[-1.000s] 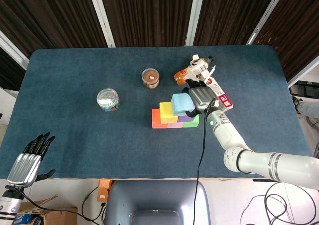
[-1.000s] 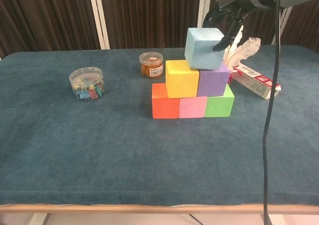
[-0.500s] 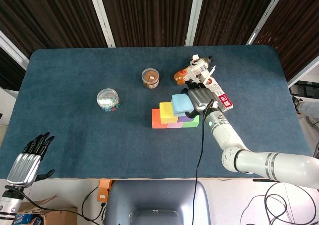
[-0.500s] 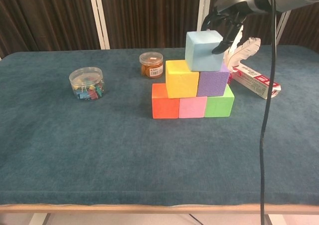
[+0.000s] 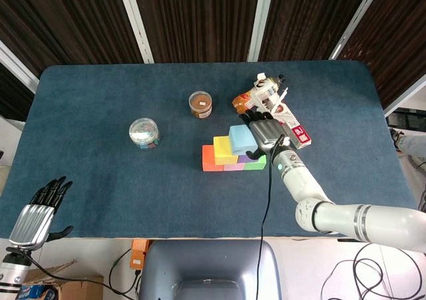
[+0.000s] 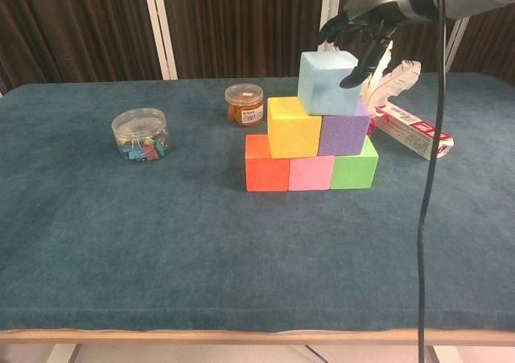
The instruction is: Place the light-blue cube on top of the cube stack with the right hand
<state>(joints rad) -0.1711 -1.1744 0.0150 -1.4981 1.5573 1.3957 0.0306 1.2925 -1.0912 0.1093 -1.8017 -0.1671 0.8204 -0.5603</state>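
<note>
The light-blue cube (image 6: 327, 82) (image 5: 241, 139) sits level on top of the stack, resting across the yellow cube (image 6: 294, 126) and the purple cube (image 6: 344, 132). Under them stand the orange cube (image 6: 266, 174), pink cube (image 6: 311, 172) and green cube (image 6: 354, 163). My right hand (image 6: 364, 17) (image 5: 266, 132) hovers just behind and right of the light-blue cube. Its fingers are spread and raised above the cube's top edge, while the thumb hangs close by the cube's right face. My left hand (image 5: 40, 210) is open, low off the table's front left corner.
A clear jar of clips (image 6: 140, 134) stands at the left and a small clear-lidded jar (image 6: 245, 104) with orange contents behind the stack. A toothpaste box (image 6: 413, 129), a white feather (image 6: 398, 80) and a small bottle (image 5: 261, 94) lie to the right, close under my right arm.
The light-blue cube went from tilted in my right hand to level on the stack. The fingers have since lifted off it and spread. The left hand has not moved.
</note>
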